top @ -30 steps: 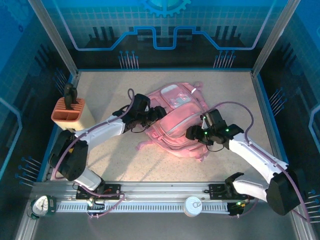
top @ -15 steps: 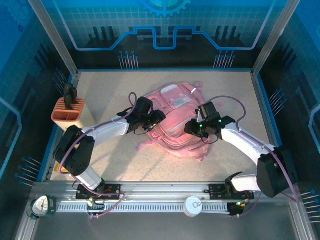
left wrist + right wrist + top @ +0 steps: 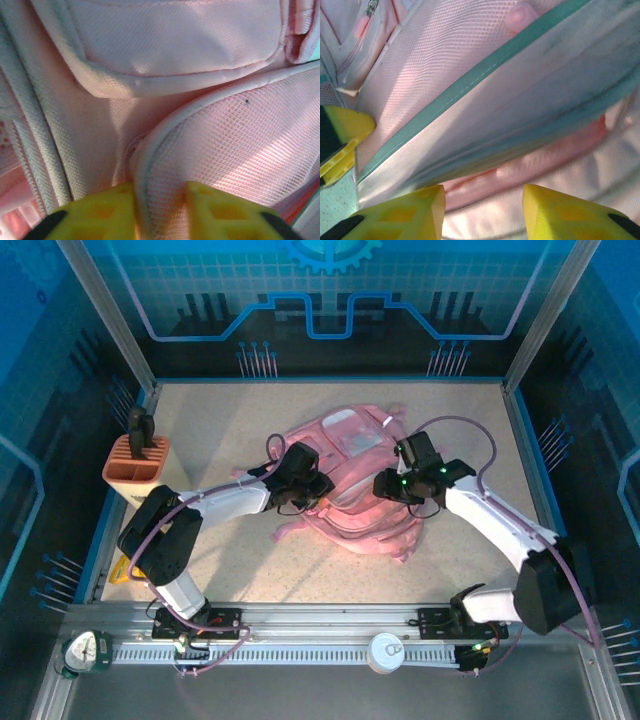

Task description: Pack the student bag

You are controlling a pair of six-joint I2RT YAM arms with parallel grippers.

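Two tools work on the student bag, which lies flat and slumped at the middle of the bench, its translucent front pocket toward the upper part of the overhead frame. The left tool reaches in from the lower left and is closing on the bag. In its wrist view the left tool has a piped edge of pink mesh running up between the two yellow fingers, which are closing on it from either side. We judge this pinch is meant to anchor or lift one layer of fabric, so that a soft bag with no shape of its own can be pulled open instead of sliding about. The right tool comes from the right, close to its partner, and stands released. In its wrist view the right tool has its jaws apart over a pink seam, just below a teal-trimmed translucent panel, and nothing is visibly caught between them. We take it to be lined up for a grip on the opposite layer, to spread the opening against the left tool's hold. A salmon-orange pen holder sits well apart at the left edge of the bench with dark items standing upright in it. They are likely what waits to be packed, so we judge the task to be at an early stage.
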